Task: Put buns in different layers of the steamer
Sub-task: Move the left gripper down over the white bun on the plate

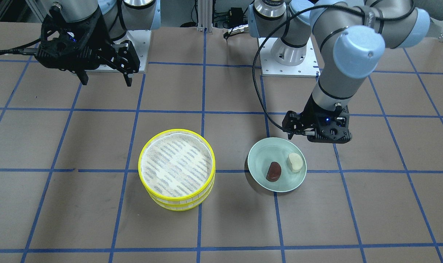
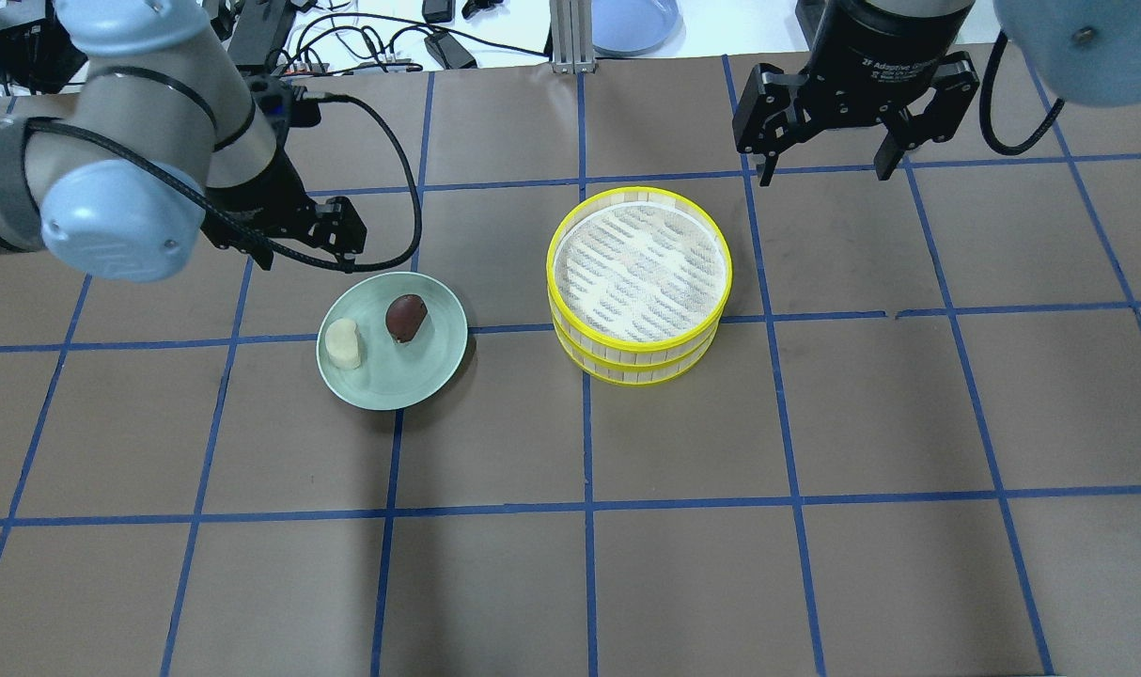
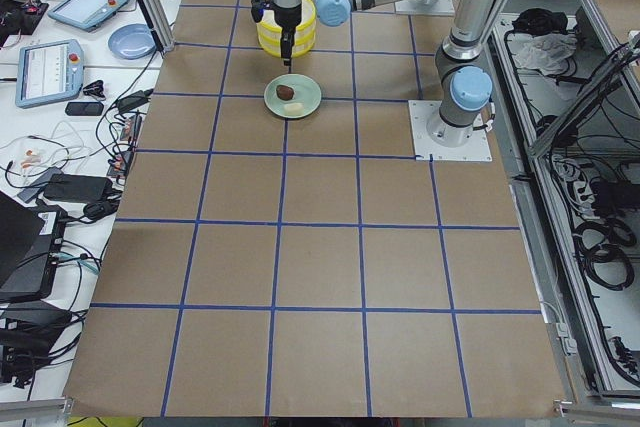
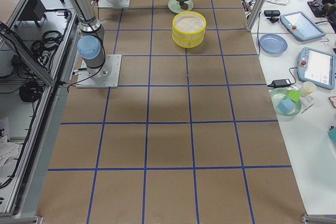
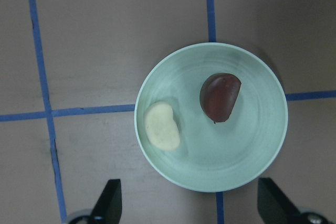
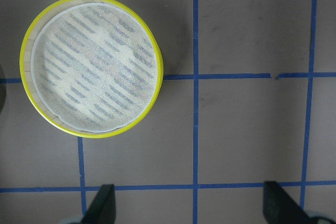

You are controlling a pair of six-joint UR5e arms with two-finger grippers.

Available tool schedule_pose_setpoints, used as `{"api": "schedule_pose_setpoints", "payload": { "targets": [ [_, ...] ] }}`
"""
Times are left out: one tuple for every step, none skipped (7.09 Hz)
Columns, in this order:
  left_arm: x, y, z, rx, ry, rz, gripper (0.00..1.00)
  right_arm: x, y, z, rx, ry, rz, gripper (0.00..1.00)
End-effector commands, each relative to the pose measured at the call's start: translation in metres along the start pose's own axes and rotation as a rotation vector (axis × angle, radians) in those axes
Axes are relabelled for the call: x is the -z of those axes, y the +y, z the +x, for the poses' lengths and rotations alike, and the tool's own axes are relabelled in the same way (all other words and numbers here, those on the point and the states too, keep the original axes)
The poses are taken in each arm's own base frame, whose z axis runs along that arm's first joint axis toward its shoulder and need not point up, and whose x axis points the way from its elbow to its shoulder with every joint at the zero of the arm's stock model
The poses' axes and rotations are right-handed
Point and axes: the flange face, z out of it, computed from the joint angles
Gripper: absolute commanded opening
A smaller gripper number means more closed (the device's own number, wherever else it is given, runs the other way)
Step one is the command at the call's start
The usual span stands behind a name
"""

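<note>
Left gripper (image 2: 309, 256) raised above the pale green plate (image 2: 439, 371), pointed straight down, jaws spread wide with nothing between them, clear of plate and food. Right gripper (image 2: 826, 162) just as wide and empty, high up, well apart from the plate, out past the steamer.

Both buns on the plate, lying flat, near each other but not touching. Cream-white bun (image 2: 343, 343) on the half of the plate away from the steamer, reddish-brown bun (image 2: 406, 318) on the half toward it, neither against the rim.

To the robot's right of the plate, across a gap of bare table (image 2: 570, 564), two steamer layers in a stack: upper layer (image 2: 638, 266) seated squarely on lower layer (image 2: 638, 370), yellow rims in line. Only white mesh liner inside the upper layer; inside of the lower layer hidden by the one on top.

Blue tape lines (image 2: 683, 503) in a grid over the brown table, two crossing under the plate. Well beyond the plate, off the table's far edge, a pale blue dish (image 2: 632, 23).
</note>
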Motion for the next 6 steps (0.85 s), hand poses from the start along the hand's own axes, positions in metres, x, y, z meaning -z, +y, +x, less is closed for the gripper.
{"api": "schedule_pose_setpoints", "payload": {
  "targets": [
    [-0.068,-0.015,-0.008,0.005,-0.018,-0.075,0.75,0.0,0.0,0.0,0.0,0.0,0.001,1.0],
    [-0.085,-0.018,-0.02,0.02,-0.024,-0.109,0.66,0.0,0.0,0.001,0.0,0.006,0.0,1.0],
    [-0.101,-0.021,-0.024,0.028,-0.018,-0.138,0.64,0.0,0.0,0.001,0.0,0.006,0.0,1.0],
    [-0.117,-0.021,-0.023,0.026,-0.012,-0.167,0.63,0.0,0.0,0.0,0.0,0.005,0.0,1.0],
    [-0.124,-0.023,-0.023,0.026,-0.011,-0.179,0.62,0.0,0.0,0.0,0.0,0.002,-0.001,1.0],
    [-0.128,-0.023,-0.022,0.026,-0.008,-0.187,0.63,0.0,0.0,0.0,0.0,0.003,0.0,1.0]
  ]
}}
